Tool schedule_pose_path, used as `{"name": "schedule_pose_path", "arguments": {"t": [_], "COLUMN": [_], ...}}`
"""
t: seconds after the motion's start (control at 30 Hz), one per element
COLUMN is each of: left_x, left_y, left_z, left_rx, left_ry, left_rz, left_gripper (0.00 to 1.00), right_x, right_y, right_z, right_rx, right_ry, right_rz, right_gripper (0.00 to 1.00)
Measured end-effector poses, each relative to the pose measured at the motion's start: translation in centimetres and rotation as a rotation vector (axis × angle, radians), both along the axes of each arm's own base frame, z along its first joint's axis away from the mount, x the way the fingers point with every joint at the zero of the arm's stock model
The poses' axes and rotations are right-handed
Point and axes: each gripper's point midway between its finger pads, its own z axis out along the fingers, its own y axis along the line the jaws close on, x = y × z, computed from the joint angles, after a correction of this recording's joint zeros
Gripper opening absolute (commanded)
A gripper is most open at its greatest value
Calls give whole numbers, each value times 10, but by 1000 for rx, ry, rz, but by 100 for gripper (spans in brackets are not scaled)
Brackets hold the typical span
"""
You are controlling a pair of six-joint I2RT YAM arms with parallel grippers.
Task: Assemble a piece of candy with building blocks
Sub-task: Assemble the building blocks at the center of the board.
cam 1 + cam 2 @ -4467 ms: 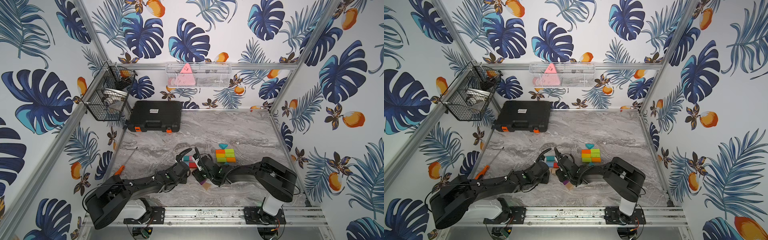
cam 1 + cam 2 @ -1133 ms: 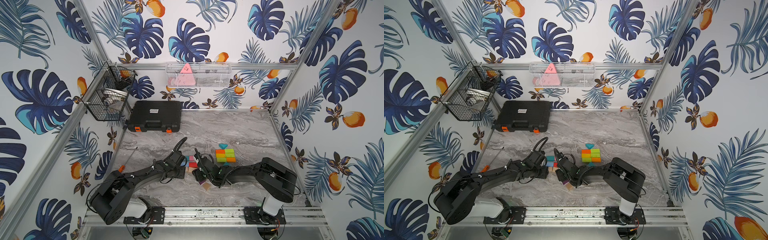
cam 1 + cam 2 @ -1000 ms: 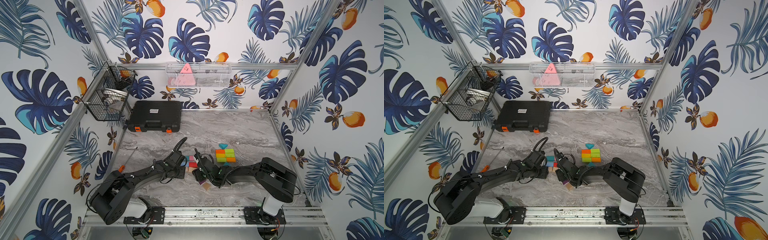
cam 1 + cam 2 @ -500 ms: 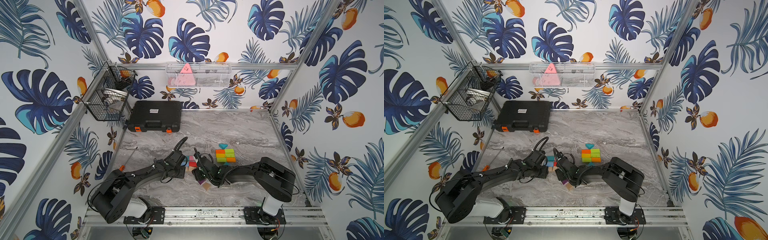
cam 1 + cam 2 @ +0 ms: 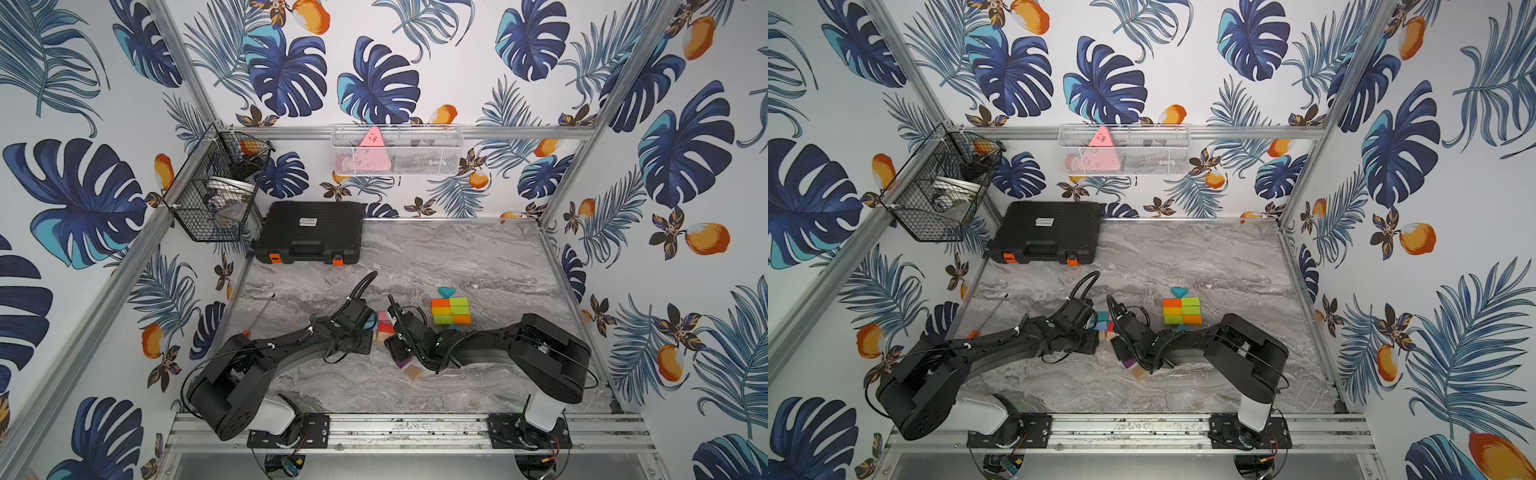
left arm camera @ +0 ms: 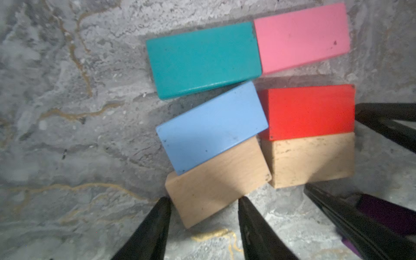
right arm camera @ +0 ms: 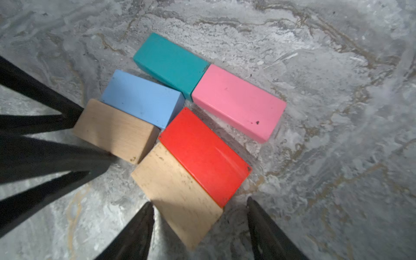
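Our left gripper (image 6: pixel 204 200) has its jaws apart, astride one corner of a plain wooden rectangular block (image 6: pixel 217 182), both tips close against its edges; whether they press it we cannot tell. That block lies flat on the grey marbled counter (image 6: pixel 67 112), long side against a light blue rectangular block (image 6: pixel 212 128); beyond that a teal rectangular block (image 6: pixel 203 59) sits end to end with a pink rectangular block (image 6: pixel 301 38). Our right gripper (image 7: pixel 199 204) is spread too, its jaws either side of the end of a second plain wooden block (image 7: pixel 177 191), which lies long side to long side with a red rectangular block (image 7: pixel 204 155). In both top views we see only part of these six blocks between the two grippers. A purple block (image 5: pixel 402 362) and a small plain wooden piece (image 5: pixel 412 371) lie beside the right arm (image 5: pixel 490 336). Farther right stands a tight grid of orange, yellow and green blocks (image 5: pixel 451 311) with a teal triangle (image 5: pixel 446 291) at its far edge. An orange-handled screwdriver (image 5: pixel 261 313) lies to the left, a black plastic case (image 5: pixel 309 232) at the back.
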Motion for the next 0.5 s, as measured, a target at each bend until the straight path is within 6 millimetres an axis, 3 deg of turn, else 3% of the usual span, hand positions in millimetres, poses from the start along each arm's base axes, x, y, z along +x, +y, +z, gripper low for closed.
{"name": "schedule_pose_path", "arguments": {"t": [0.5], "left_x": [-10], "left_y": [6], "left_z": [0], "left_rx": [-11], "left_ry": [0], "left_rz": [13], "left_gripper": [56], "right_x": [-5], "right_y": [-11], "right_z": [0], "right_rx": [-30], "right_ry": [3], "right_rz": [13], "right_gripper": [71]}}
